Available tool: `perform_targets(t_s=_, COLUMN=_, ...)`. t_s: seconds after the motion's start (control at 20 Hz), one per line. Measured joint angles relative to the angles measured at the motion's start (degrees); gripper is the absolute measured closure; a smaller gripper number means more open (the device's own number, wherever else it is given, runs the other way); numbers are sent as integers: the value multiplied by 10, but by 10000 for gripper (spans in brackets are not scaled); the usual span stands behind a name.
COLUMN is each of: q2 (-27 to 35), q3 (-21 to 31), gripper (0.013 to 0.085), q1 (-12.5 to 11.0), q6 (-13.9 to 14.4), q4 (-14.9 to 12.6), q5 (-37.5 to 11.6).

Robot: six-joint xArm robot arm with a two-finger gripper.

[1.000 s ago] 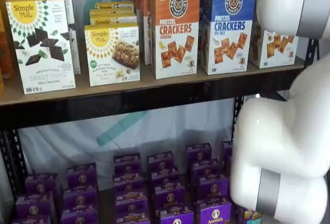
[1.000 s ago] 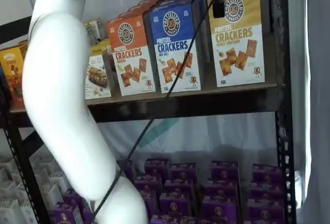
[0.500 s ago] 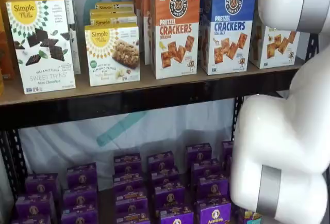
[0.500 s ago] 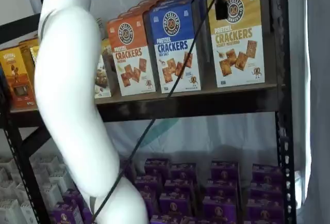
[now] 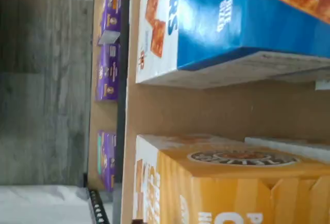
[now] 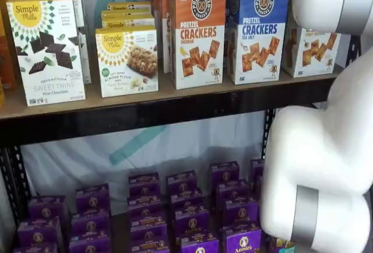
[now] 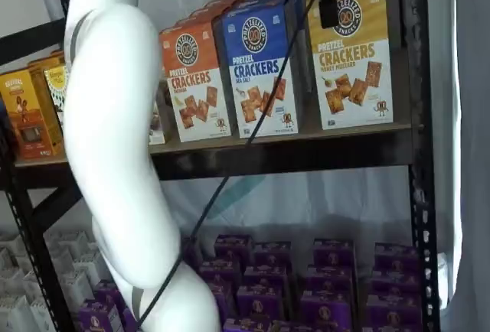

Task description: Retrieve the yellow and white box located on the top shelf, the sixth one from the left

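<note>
The yellow and white box (image 7: 354, 60) stands on the top shelf (image 7: 291, 152); the end effector (image 7: 328, 3) hangs before it, grip unclear.

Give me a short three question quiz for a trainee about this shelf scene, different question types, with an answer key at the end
1. True or false: the yellow and white box stands upright on the top shelf.
2. Multiple choice: its nearest neighbour on that shelf is A) the blue Pretzel Crackers box, B) a purple box, C) a Simple Mills box.
3. Fill in: the black finger of the gripper hangs in front of the box's ___ part.

Key: 1 true; 2 A; 3 upper.
</note>
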Motion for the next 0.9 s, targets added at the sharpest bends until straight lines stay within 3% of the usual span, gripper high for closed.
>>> perform_targets(t_s=0.35, q2=9, q3=-15, gripper=130, q1=17, q6=9, q4=-40, q5=26)
perform_targets(t_s=0.6, q2=16, q3=-25, gripper=130, q1=16, q6=12, q4=-36, q5=41)
perform_targets(t_s=0.7, q2=18, q3=-29, gripper=210, q1=14, q6=12, q4=-31, q5=46)
perform_targets(t_s=0.9, q2=21, q3=-35, gripper=290, q1=13, q6=12, q4=-30, q5=51)
